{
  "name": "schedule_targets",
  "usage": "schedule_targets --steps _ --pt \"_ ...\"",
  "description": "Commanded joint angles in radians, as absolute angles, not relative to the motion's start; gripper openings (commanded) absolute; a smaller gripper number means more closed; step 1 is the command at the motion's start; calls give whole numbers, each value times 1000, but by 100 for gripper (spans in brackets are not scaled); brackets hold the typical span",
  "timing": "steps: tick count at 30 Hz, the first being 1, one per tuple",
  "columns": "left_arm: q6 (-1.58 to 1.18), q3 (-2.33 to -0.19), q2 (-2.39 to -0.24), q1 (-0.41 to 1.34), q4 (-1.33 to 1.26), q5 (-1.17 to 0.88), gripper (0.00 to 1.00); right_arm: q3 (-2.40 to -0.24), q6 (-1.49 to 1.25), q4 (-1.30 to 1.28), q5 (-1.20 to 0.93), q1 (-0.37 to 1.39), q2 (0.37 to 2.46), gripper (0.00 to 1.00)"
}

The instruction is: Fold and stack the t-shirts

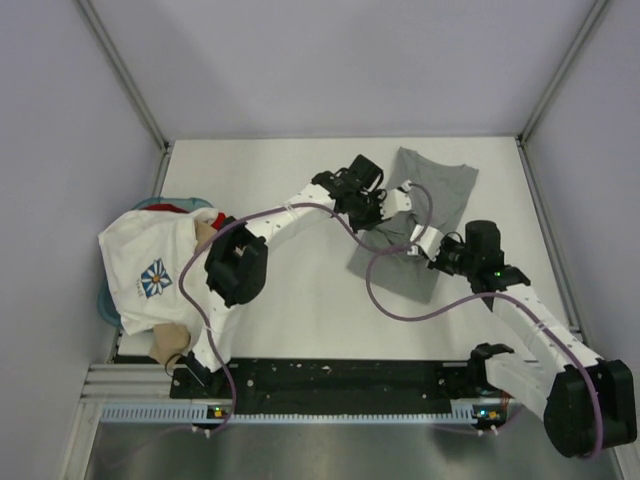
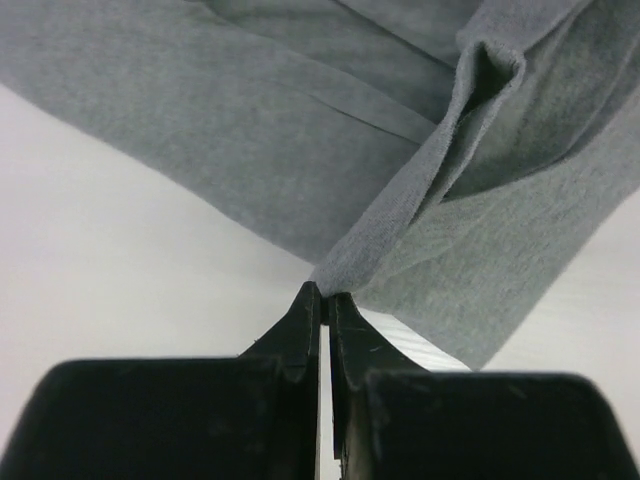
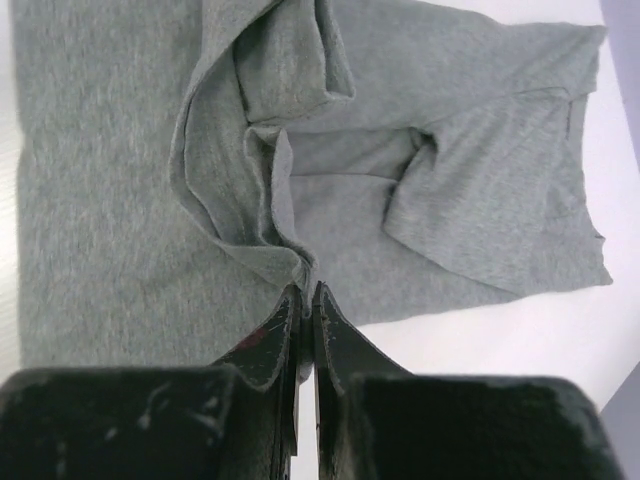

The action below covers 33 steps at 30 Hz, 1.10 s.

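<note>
White table (image 1: 300,315), both arms' jaws clamped on grey t-shirt (image 1: 445,185), blue bin (image 1: 104,303) heaped with white flower-print t-shirt (image 1: 150,255)

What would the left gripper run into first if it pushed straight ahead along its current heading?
The grey t-shirt. The left gripper is shut on a raised fold of it, and more of that cloth lies directly ahead. How far beyond is unclear.

Plain heather-grey tee (image 1: 445,185), white tee (image 1: 140,250) (blue-white flower print) — tan tee (image 1: 170,340)
</note>
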<state>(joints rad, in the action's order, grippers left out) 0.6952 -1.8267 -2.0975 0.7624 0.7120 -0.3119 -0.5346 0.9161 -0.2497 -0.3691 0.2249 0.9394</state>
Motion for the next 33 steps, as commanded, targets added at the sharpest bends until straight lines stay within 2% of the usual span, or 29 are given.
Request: schedule_targets --steps 1,9,23,31,33 --pt "606 -2002 -2193 752 719 -252 0 -552 893 29 -446 160 1034 0" --pt "607 -2065 -2284 752 649 -206 0 -580 969 38 -483 65 1153 0" --pt "632 -2138 -2379 758 634 -103 0 -611 1022 139 -548 6 1341 0" --pt "649 -2138 -2396 758 617 -64 0 -620 1028 176 -494 6 1416 0" --pt "643 -2138 -2398 758 597 -63 4 -629 1016 178 -474 6 1427 0"
